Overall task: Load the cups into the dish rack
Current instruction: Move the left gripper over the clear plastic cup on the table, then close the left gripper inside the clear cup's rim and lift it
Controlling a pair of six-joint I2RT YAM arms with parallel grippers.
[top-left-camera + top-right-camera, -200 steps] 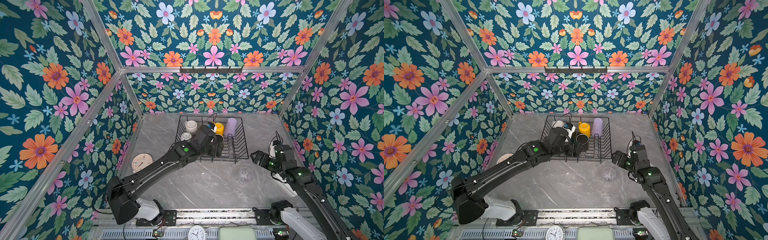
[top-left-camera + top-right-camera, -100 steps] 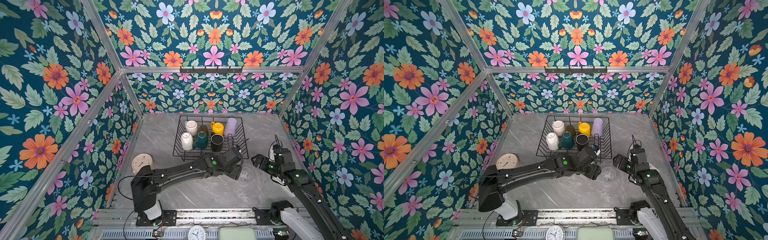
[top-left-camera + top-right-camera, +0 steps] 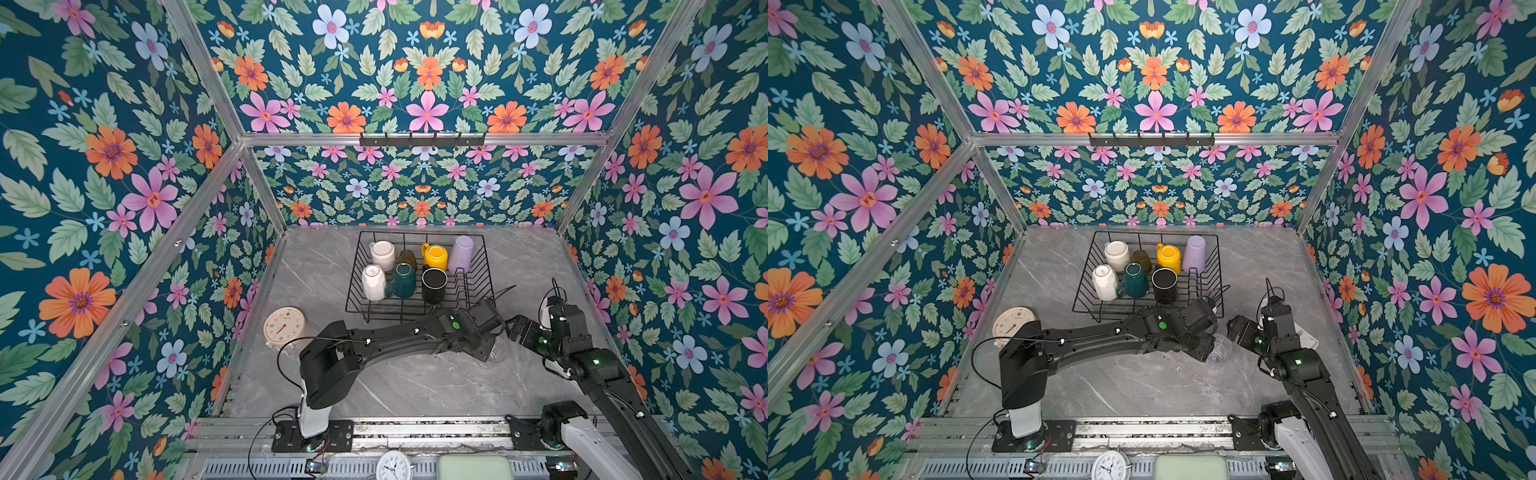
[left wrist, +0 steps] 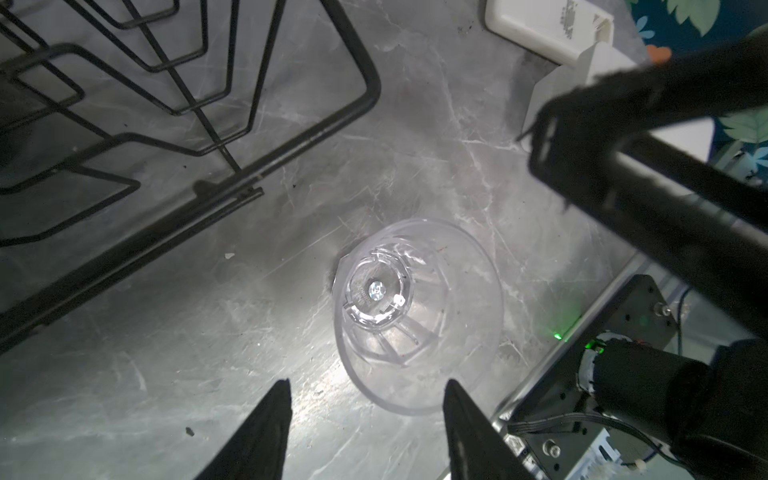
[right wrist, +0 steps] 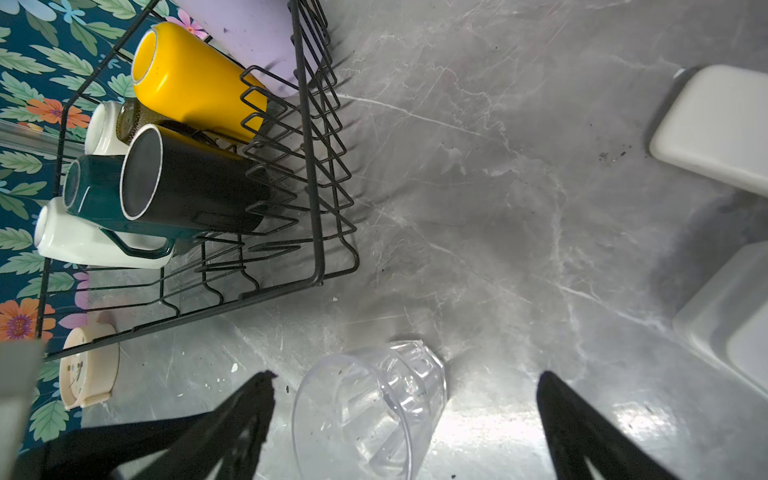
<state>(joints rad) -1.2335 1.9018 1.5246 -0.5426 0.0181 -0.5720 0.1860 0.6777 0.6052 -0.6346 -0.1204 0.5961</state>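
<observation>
The clear glass (image 3: 496, 353) (image 3: 1221, 349) stands on the grey table, just in front of the dish rack's front right corner. My left gripper (image 4: 368, 384) hovers just above it, open, with one fingertip (image 4: 451, 388) over the glass (image 4: 415, 316) rim. From the right, my right gripper (image 5: 405, 374) faces the glass (image 5: 370, 411), open wide. In the black wire dish rack (image 3: 353, 270) sit a cream mug (image 3: 383, 254), amber glass (image 3: 408, 259), yellow mug (image 3: 435, 256), lilac tumbler (image 3: 462, 248), white mug (image 3: 373, 282), teal mug (image 3: 404, 281) and black mug (image 3: 434, 284).
A cream alarm clock (image 3: 286, 328) stands left of the rack. White boxes (image 5: 715, 129) lie by the right wall behind my right arm. A black hook rail (image 3: 422, 139) hangs on the back wall. The two grippers are close together over the glass.
My left arm has swung from the rack down to the clear glass at the front right, and its jaws have narrowed. The right arm has barely shifted.
</observation>
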